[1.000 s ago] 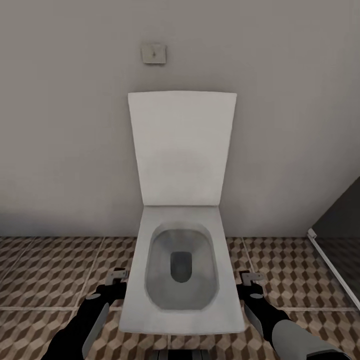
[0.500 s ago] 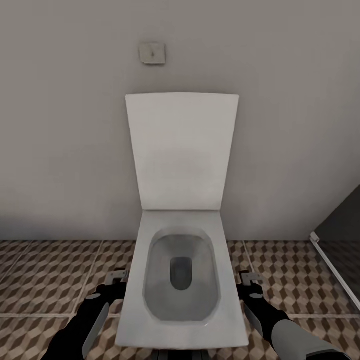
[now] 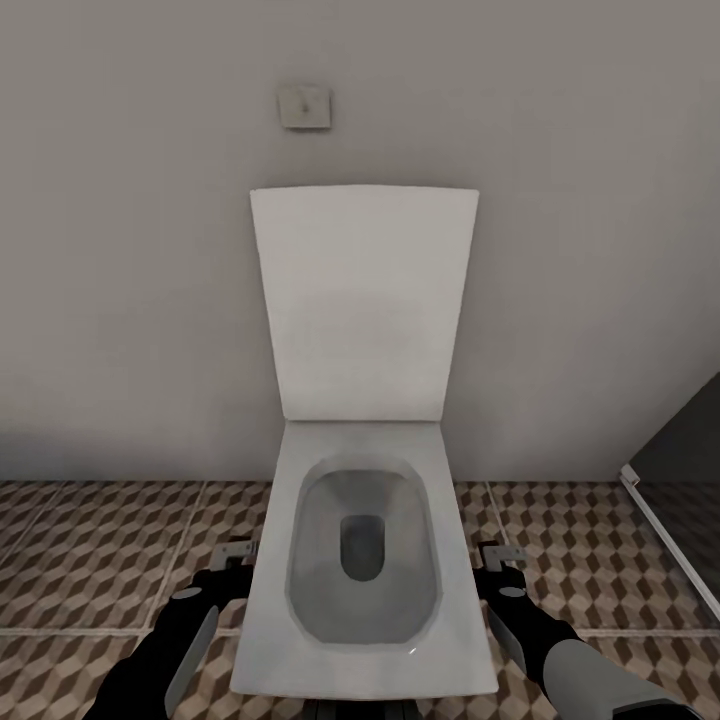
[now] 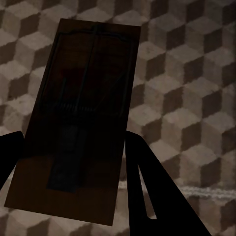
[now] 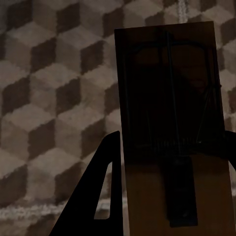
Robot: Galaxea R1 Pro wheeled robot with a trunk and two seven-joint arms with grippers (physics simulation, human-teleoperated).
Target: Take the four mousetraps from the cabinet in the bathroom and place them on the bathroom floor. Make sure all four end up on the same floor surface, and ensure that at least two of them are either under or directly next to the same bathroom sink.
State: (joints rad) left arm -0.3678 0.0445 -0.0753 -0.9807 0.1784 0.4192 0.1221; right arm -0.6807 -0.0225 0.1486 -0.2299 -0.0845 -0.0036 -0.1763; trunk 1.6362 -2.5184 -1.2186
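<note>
In the left wrist view a brown wooden mousetrap [image 4: 78, 123] with dark metal parts sits between the dark fingers of my left gripper [image 4: 71, 147], which is shut on it above the cube-patterned bathroom floor [image 4: 187, 98]. My right gripper [image 5: 169, 147] is likewise shut on a second mousetrap [image 5: 169, 123] over the same tiles. From the head view the left gripper [image 3: 232, 558] and right gripper [image 3: 500, 560] hang low on either side of a toilet. The cabinet and the bathroom sink are out of view.
A white toilet [image 3: 365, 650] with its lid raised stands straight ahead against the grey wall, between my two arms. A small flush plate [image 3: 304, 106] is on the wall above it. A dark glass panel with a white frame [image 3: 670, 540] stands at the right.
The head camera has shifted a little, so the toilet now looks slightly larger and closer. Both grippers hold their places and their mousetraps.
</note>
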